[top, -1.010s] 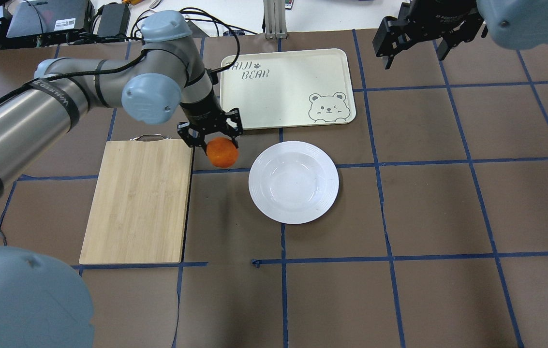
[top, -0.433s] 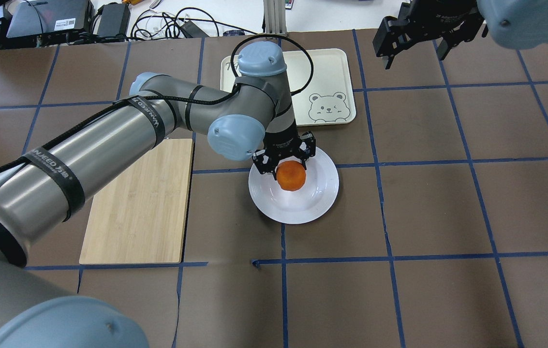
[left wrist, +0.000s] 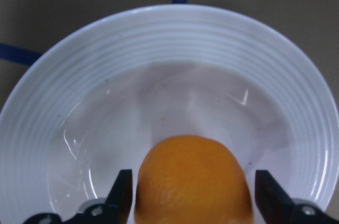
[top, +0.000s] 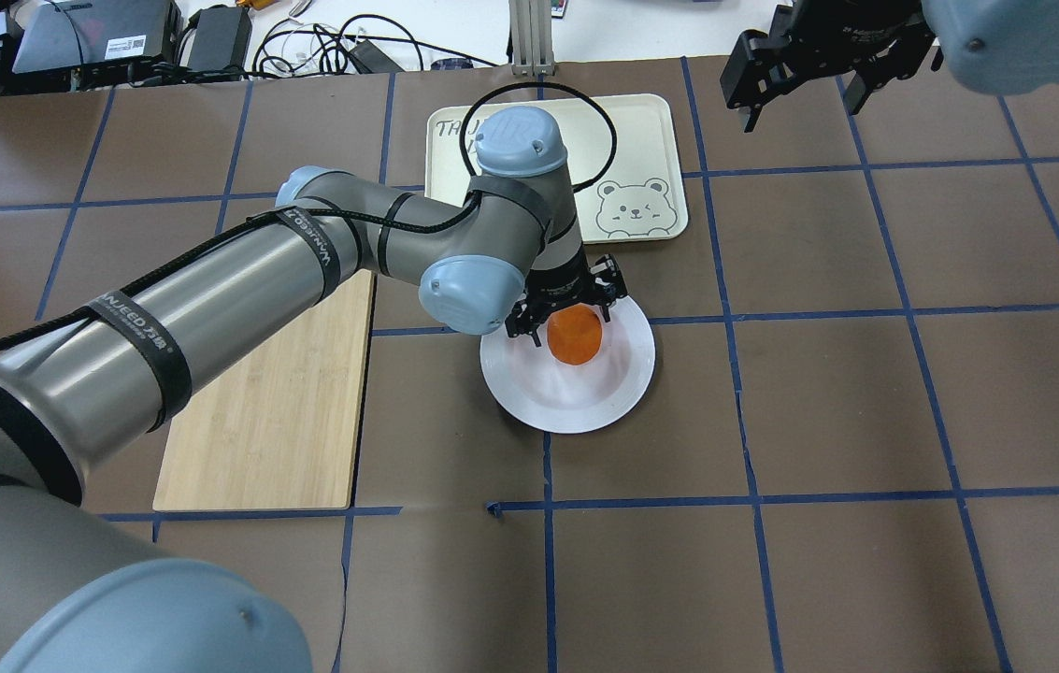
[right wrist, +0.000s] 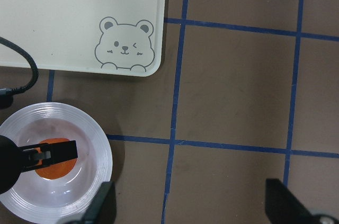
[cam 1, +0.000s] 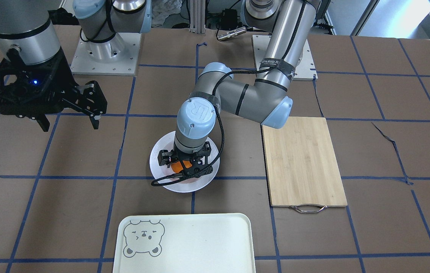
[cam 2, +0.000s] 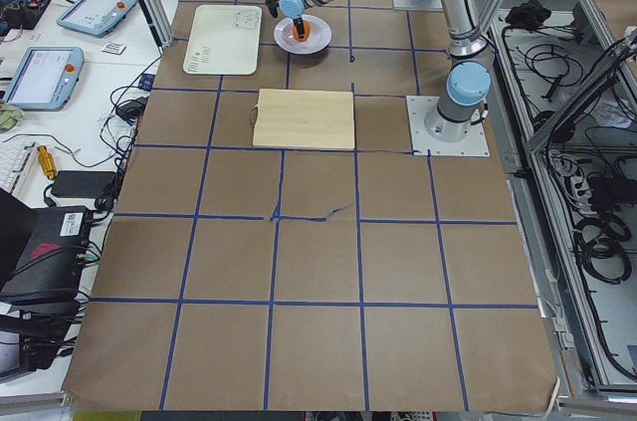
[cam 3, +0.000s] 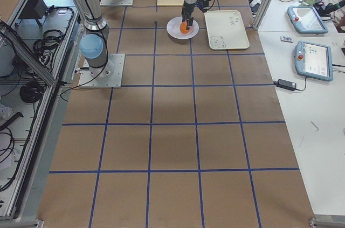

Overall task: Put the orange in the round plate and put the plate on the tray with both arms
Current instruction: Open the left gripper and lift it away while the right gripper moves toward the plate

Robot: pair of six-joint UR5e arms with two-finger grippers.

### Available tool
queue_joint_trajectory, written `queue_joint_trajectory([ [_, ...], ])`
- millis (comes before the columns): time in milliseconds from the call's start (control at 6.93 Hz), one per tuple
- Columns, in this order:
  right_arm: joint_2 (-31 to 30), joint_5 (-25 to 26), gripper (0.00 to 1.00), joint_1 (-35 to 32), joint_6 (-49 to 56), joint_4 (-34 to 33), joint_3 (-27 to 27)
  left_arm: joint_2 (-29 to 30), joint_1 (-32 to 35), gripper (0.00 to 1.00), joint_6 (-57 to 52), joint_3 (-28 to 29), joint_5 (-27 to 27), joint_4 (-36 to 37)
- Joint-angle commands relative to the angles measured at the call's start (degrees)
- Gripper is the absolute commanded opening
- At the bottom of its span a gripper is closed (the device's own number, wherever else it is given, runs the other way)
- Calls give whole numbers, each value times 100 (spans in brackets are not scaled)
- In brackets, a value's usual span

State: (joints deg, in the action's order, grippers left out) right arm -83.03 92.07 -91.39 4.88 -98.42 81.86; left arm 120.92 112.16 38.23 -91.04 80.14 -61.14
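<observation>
The orange [top: 574,336] is in my left gripper [top: 572,323], which is opening around it, at the centre of the round plate [top: 618,383]. In the left wrist view the orange [left wrist: 193,181] sits between both black fingers, resting on the plate's shallow middle [left wrist: 175,28]. From the front the wrist hides most of the orange [cam 1: 180,165]. The cream tray [top: 632,140] with the bear drawing lies just beyond the plate. My right gripper [top: 805,103] hangs open and high at the far right, holding nothing.
A bamboo cutting board [top: 267,421] with a metal handle lies left of the plate, partly under my left arm. Blue tape lines cross the brown table cover. Cables and devices lie beyond the table's far edge.
My left arm has carried the orange rightward from beside the cutting board to over the plate, then a little lower toward its centre. The right arm has not moved.
</observation>
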Motion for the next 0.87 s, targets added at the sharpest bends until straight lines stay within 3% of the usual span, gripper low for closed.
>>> queue_joint_trajectory([
  [0, 15, -318, 100, 15, -135, -45, -117, -339, -428, 100, -253, 329, 142, -700],
  [144, 15, -443, 100, 94, -162, -37, -240, -681, -753, 100, -1143, 802, 160, -1942],
  [433, 242, -1336, 100, 497, -181, 592, -232, -1270, -1447, 100, -2648, 1656, 598, -4003],
  [577, 609, -1436, 100, 482, -189, 735, -215, -1612, -1538, 100, -2846, 1764, 634, -4307],
  [722, 761, -1524, 100, 403, -206, 772, 46, -2077, -1530, 100, -3048, 1739, 1052, -4388],
])
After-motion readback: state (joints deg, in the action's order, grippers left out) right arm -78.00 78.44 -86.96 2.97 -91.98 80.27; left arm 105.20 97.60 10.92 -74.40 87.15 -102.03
